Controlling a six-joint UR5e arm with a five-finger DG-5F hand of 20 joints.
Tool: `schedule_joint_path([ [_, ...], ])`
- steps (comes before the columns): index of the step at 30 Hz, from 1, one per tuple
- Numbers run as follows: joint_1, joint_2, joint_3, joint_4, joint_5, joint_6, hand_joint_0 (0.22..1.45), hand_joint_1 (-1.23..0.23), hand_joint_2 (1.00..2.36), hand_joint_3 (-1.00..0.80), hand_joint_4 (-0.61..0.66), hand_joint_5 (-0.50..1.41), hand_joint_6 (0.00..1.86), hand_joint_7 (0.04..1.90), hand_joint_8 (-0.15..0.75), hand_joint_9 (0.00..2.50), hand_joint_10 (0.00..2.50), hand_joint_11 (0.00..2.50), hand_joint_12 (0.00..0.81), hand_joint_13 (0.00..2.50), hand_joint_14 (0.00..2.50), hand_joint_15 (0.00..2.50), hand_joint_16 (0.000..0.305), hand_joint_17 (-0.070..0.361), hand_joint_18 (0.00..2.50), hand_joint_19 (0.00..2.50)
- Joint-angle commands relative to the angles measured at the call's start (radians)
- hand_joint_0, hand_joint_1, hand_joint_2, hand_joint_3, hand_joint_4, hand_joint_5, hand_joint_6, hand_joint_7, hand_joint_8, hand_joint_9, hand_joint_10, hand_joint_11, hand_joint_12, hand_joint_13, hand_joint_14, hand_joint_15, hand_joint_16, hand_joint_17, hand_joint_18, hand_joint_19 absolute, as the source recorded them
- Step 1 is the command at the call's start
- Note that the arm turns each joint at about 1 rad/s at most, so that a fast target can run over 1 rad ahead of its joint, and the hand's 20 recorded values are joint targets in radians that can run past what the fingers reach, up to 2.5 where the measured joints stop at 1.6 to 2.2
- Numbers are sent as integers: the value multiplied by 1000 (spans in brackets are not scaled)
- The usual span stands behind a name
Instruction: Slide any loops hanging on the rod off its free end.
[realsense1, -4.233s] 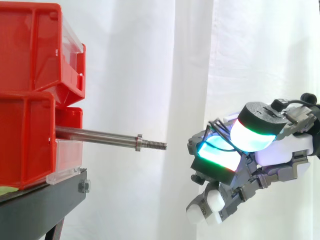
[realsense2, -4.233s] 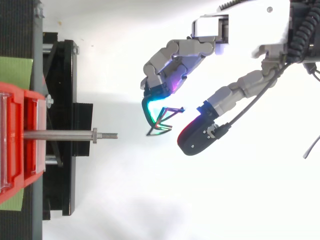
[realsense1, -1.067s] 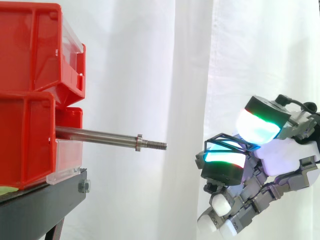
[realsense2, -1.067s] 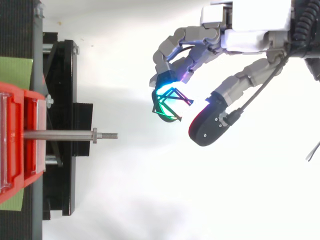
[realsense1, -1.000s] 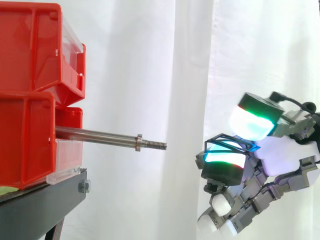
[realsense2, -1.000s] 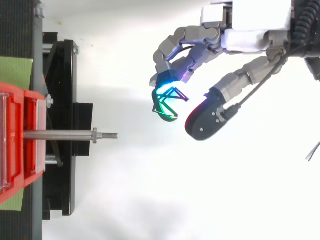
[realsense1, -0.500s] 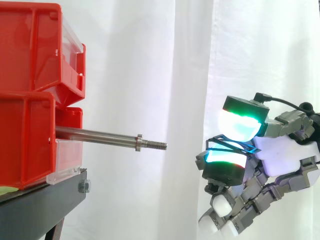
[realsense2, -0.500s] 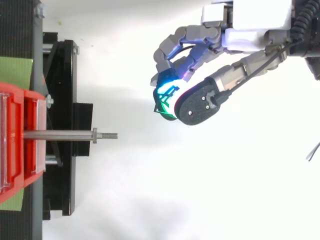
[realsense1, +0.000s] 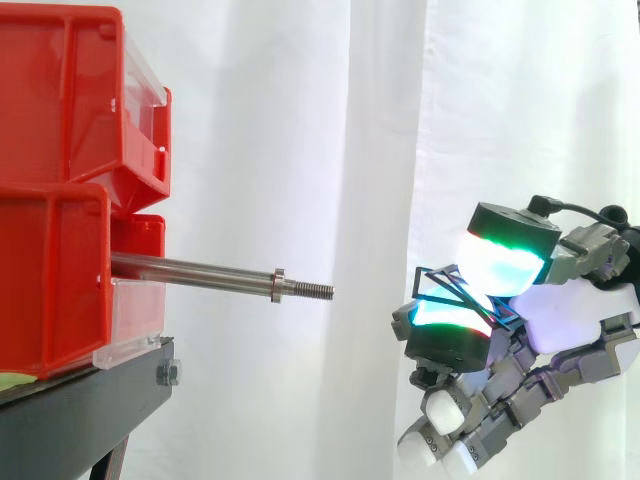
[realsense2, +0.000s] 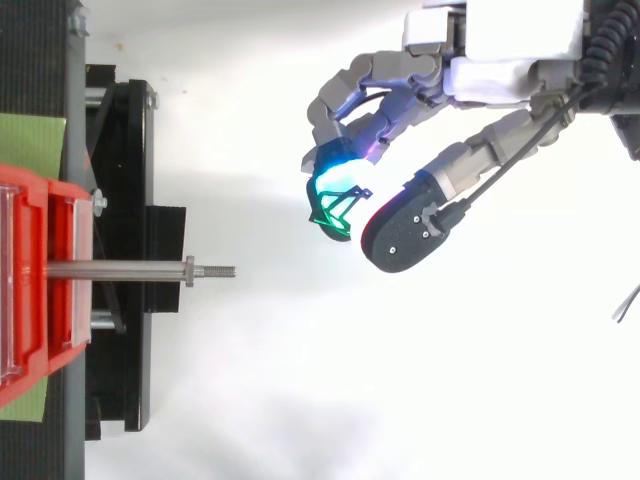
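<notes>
Beyond the free end of the bare rod (realsense1: 200, 270), well apart from it, the hand (realsense1: 572, 312) has its fingers curled, pinching a thin dark loop (realsense1: 458, 287) between thumb and finger pads (realsense1: 452, 318).

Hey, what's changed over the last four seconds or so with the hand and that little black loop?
The hand carried the loop a little further from the free end of the rod. Its thumb swung in over the loop, which now sits tilted, pinched against a fingertip. The rod, still bare, and the red bins stayed put.
</notes>
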Motion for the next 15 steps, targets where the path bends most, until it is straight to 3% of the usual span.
schedule_joint_path([
  [1, 0, 0, -1, 0, 0, -1, 624, -804, 1000, -500, 106, -196, 814, 1209, 223, 700, 5, 164, 225, 580, 0, 0, 36, 81, 495, 94],
  [6, 0, 0, 0, 0, 0, -1, 536, -704, 1000, -500, 122, -189, 816, 1175, 237, 733, 6, 180, 235, 610, 0, 0, 38, 86, 530, 95],
  [15, 0, 0, 0, -5, 0, -1, 467, -655, 1000, -500, 153, -183, 819, 1140, 262, 758, 5, 178, 255, 633, 0, 0, 43, 97, 566, 87],
])
